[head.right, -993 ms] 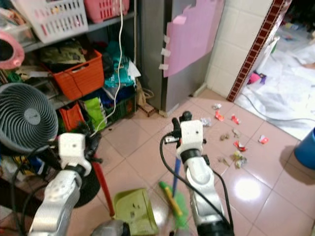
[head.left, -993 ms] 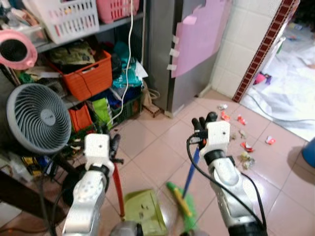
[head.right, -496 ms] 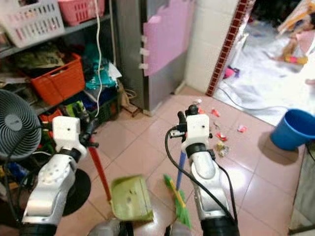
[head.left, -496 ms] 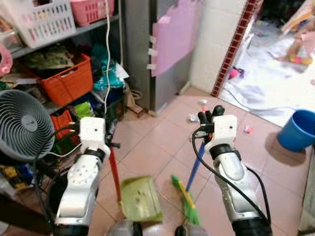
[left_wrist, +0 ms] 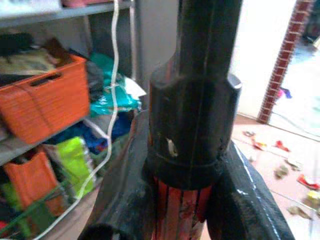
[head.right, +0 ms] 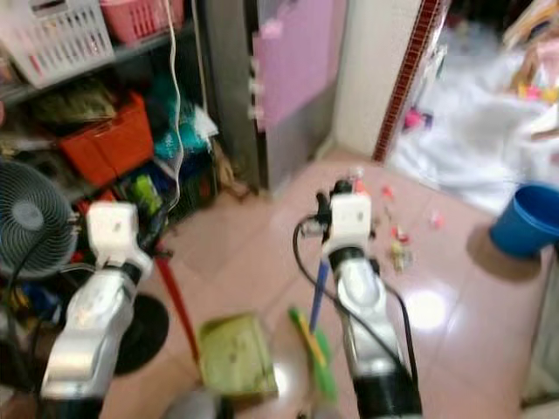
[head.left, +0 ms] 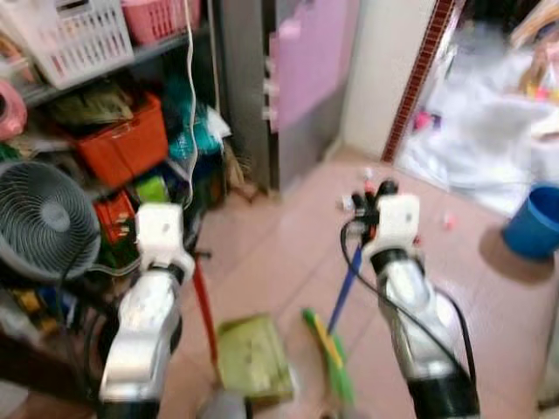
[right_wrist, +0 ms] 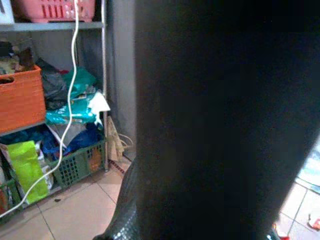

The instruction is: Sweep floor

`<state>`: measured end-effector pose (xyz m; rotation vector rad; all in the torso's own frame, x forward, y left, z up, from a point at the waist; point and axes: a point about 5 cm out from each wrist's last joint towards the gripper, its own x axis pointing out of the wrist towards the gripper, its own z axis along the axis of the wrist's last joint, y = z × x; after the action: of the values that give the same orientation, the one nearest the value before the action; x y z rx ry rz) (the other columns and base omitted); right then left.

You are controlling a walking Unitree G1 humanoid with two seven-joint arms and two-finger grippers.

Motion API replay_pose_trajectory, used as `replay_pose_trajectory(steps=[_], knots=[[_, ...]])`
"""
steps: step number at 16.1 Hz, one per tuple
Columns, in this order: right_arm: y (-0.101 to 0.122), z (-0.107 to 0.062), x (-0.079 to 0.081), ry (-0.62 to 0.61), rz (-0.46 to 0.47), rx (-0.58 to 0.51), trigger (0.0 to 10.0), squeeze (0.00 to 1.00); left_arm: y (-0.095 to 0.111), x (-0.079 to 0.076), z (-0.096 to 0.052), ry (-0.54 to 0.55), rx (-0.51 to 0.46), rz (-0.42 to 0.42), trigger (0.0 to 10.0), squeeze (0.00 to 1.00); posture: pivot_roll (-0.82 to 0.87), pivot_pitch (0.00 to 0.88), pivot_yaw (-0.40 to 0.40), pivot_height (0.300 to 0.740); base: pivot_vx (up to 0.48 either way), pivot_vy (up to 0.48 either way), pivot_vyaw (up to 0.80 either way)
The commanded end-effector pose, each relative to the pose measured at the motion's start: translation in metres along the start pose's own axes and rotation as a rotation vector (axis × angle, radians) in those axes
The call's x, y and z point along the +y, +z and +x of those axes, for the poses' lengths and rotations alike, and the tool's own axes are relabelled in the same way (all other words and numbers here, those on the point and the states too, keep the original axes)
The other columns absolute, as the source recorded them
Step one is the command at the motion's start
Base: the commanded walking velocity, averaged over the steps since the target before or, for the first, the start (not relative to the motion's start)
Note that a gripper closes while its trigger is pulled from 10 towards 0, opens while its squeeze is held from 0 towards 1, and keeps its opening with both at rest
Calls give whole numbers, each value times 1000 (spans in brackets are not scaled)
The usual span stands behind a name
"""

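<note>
Your head views, though blurred, show the left gripper point(head.left: 194, 249) with its jaws clamped on the red handle of the green dustpan point(head.left: 253, 358) and the right gripper point(head.left: 371, 196) closed round the blue handle of the broom point(head.left: 327, 345), both heads low on the pink tiled floor point(head.left: 262, 253). The left wrist view adds the handle's black cap point(left_wrist: 192, 120) between the fingers point(left_wrist: 250, 200). Scraps of litter point(head.right: 397, 249) lie ahead by a blue bucket point(head.right: 520, 218), with a fan point(head.left: 44, 218) and cluttered shelves point(head.left: 113, 105) on your left
</note>
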<state>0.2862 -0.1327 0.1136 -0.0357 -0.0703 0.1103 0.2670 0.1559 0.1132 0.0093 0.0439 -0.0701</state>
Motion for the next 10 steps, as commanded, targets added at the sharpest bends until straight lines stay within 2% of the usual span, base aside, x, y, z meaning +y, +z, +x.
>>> replay_pose_trajectory(steps=[1, 5, 10], knots=[[-5, -1, -6, -21, -22, 39, 10000, 0, 14, -4, 3, -14, -57, -10, 10000, 0, 61, 59, 3, 740, 412, 0, -656], [-6, -2, -5, 8, -36, 47, 10000, 0, 14, -6, 0, -6, -53, -27, 10000, 0, 57, 85, -12, 740, 418, 0, -661], [-9, -4, -9, 6, -46, 61, 10000, 0, 10, -9, -1, -8, -25, -58, 10000, 0, 47, 93, -15, 740, 332, 338, -755]])
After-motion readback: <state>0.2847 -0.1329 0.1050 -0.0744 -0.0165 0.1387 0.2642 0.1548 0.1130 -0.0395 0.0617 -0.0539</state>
